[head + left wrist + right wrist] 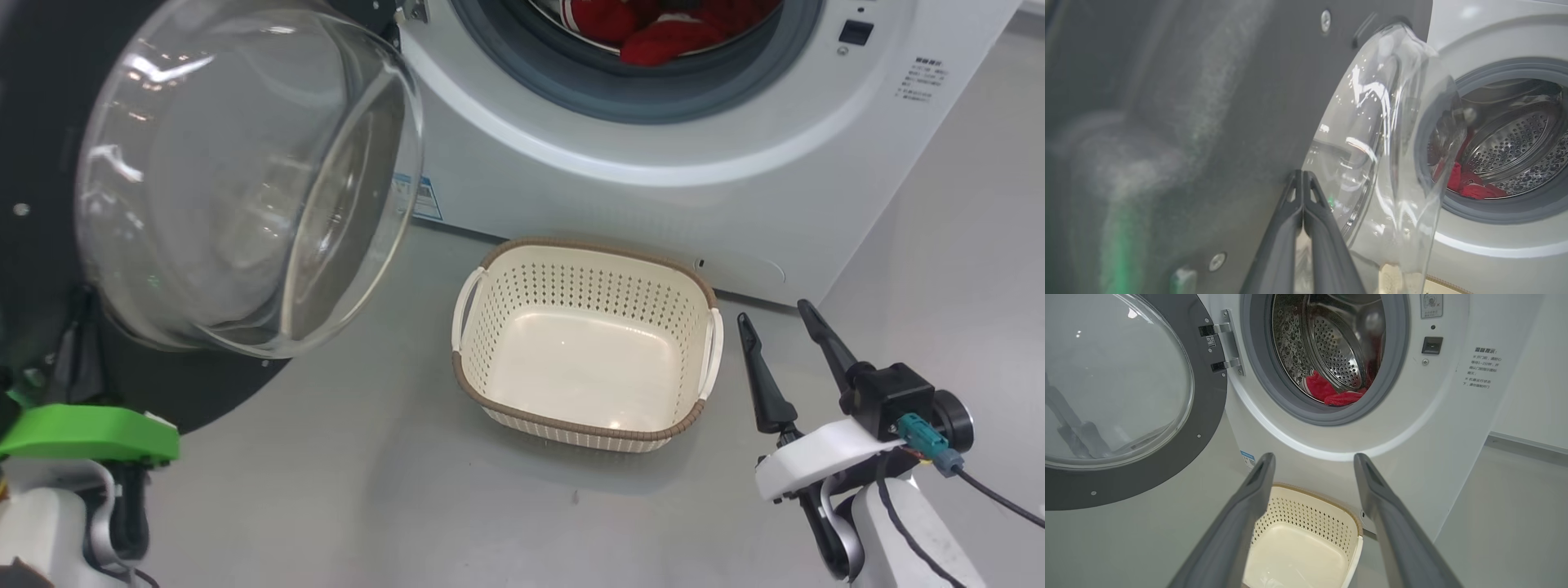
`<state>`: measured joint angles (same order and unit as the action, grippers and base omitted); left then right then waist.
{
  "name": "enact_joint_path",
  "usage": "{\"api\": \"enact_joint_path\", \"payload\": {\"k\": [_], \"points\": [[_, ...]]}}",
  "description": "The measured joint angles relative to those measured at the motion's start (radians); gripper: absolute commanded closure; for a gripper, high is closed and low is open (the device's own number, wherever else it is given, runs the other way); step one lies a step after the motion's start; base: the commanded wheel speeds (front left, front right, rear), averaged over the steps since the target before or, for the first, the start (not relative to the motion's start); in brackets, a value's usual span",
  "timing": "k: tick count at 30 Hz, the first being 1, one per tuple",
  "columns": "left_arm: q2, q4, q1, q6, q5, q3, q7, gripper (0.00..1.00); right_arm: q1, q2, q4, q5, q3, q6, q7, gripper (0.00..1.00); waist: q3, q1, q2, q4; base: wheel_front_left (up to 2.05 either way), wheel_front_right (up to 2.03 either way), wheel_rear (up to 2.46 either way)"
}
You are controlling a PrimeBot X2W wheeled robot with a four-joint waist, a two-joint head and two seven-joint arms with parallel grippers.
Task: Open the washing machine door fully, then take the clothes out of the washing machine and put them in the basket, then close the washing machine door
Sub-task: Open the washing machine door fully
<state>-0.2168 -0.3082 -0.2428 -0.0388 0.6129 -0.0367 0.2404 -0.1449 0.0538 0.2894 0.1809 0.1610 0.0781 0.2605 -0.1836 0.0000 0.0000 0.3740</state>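
The washing machine door [49, 122] stands swung open at the left, its clear glass bowl [245, 171] bulging toward me. Red clothes [661, 33] lie inside the drum of the white washing machine [653, 188]. On the floor in front sits the cream basket [588, 247], with nothing in it. My left gripper [1302, 173] is shut and holds nothing. Its tips rest against the door's dark inner face [1208, 102], beside the glass. To the right of the basket, my right gripper [774, 313] is open and points at the machine. From the right wrist, this gripper [1314, 457] frames the basket [1310, 493] below the clothes [1327, 390].
Grey floor [367, 457] surrounds the basket. The door's hinge [1224, 347] is on the left of the opening, the latch socket [1432, 345] on the right. A pale wall and skirting [1527, 441] run right of the machine. A green bracket [90, 433] caps my left arm.
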Motion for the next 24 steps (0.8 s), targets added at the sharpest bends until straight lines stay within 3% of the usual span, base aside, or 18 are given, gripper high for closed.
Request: {"api": "enact_joint_path", "payload": {"k": [16,24], "points": [[-0.051,-0.12,-0.137,0.0,0.048,0.17,0.012,1.0,-0.054,0.029,-0.026,-0.025,-0.032,-0.001,0.0,0.0,-0.123,0.0,0.0,-0.03,0.0,0.0,0.0],[-0.069,-0.163,-0.167,0.0,0.047,0.244,0.012,1.0,-0.058,0.034,-0.025,-0.026,-0.038,-0.001,0.0,0.0,-0.134,0.0,0.0,-0.026,0.0,0.0,0.0]]}}
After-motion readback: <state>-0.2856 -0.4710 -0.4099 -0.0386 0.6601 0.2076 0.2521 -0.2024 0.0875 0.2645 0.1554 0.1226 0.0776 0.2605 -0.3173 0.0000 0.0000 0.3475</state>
